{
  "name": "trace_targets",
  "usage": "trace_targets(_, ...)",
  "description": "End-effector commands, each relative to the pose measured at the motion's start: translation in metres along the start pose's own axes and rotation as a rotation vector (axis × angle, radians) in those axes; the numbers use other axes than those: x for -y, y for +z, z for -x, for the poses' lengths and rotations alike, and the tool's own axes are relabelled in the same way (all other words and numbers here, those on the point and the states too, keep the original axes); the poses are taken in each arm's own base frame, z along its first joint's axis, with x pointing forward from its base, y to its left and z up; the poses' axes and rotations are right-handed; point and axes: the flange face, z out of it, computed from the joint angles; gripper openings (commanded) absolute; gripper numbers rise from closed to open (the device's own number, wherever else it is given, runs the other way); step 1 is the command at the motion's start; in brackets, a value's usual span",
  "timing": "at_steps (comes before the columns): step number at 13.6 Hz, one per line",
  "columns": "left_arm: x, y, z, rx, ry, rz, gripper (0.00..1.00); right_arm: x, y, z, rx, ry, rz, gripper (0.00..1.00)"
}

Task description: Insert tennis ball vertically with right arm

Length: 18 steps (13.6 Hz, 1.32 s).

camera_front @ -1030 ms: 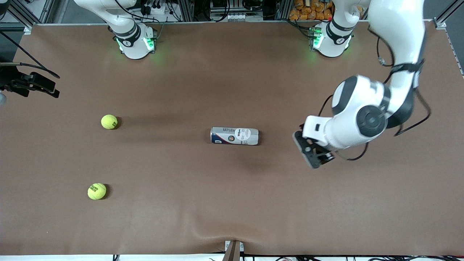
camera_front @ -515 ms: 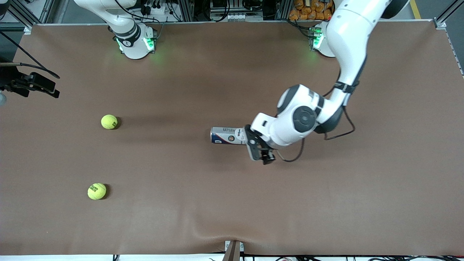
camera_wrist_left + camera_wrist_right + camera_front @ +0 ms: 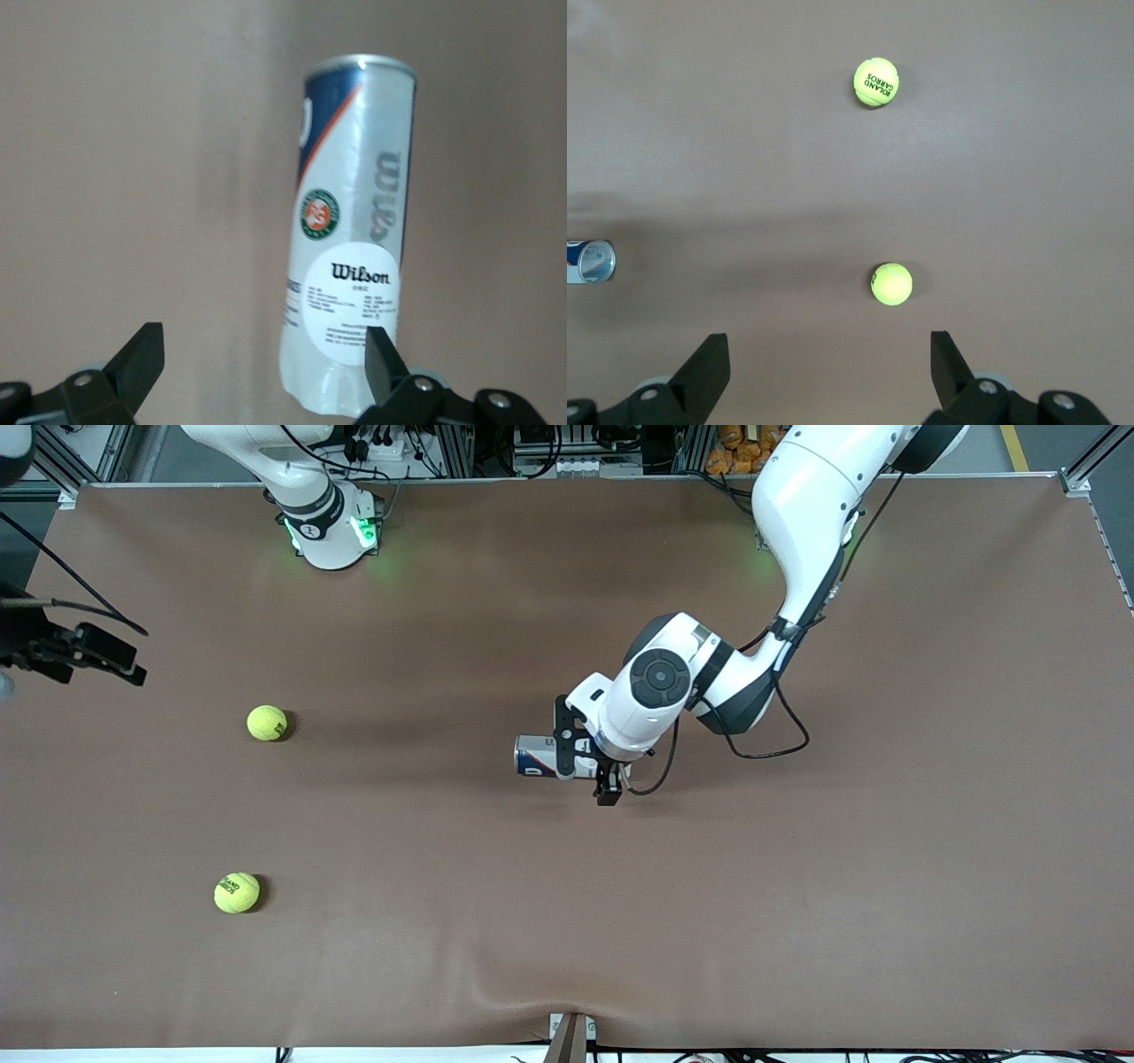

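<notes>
Two yellow tennis balls lie toward the right arm's end of the table: one (image 3: 267, 723) (image 3: 891, 283) level with the can, the other (image 3: 236, 892) (image 3: 875, 81) nearer the front camera. A silver-and-blue Wilson can (image 3: 534, 755) (image 3: 354, 221) (image 3: 586, 261) lies on its side mid-table. My left gripper (image 3: 585, 772) (image 3: 263, 365) hangs open over the can's end toward the left arm, one finger (image 3: 383, 354) overlapping it, not gripping. My right gripper (image 3: 828, 372) is open and empty, high above the table, looking down on both balls. The right arm leaves the front view above its base (image 3: 328, 531).
The brown table mat (image 3: 797, 921) has a small wrinkle at its front edge (image 3: 567, 1001). My black right gripper with cables (image 3: 80, 651) shows at the edge toward the right arm's end.
The left arm has swept in from its end of the table, and its open gripper now hangs over the can. The right gripper at the edge has shifted slightly. Balls and can have not moved.
</notes>
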Motion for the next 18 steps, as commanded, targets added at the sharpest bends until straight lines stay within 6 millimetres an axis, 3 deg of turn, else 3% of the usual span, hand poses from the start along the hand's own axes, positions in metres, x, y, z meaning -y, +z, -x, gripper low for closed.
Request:
trace_targets(1,-0.003,0.021,-0.001,0.031,0.05,-0.017,1.0,0.004,0.012,-0.012,0.011,-0.007,-0.013,1.0)
trace_targets(2,-0.005,0.027,-0.003,0.038,0.06,-0.024,1.0,0.01,0.024,-0.019,0.034,-0.018,-0.001,1.0)
trace_targets(3,-0.011,0.032,-0.009,0.041,0.079,-0.031,1.0,0.012,0.049,-0.029,0.08,-0.02,0.003,1.0)
trace_targets(7,-0.02,0.047,-0.014,0.04,0.094,-0.026,1.0,0.0,0.079,-0.048,0.117,0.001,0.008,1.0)
trace_targets(9,-0.023,0.05,-0.012,0.045,0.098,-0.021,1.0,-0.017,0.086,-0.061,0.119,0.023,0.019,1.0)
trace_targets(13,-0.038,0.062,-0.011,0.065,0.114,0.002,1.0,-0.055,0.151,-0.102,0.076,0.087,0.014,1.0)
trace_targets(18,-0.046,0.08,-0.008,0.033,0.12,-0.026,1.0,-0.048,0.211,-0.148,0.025,0.065,0.027,1.0)
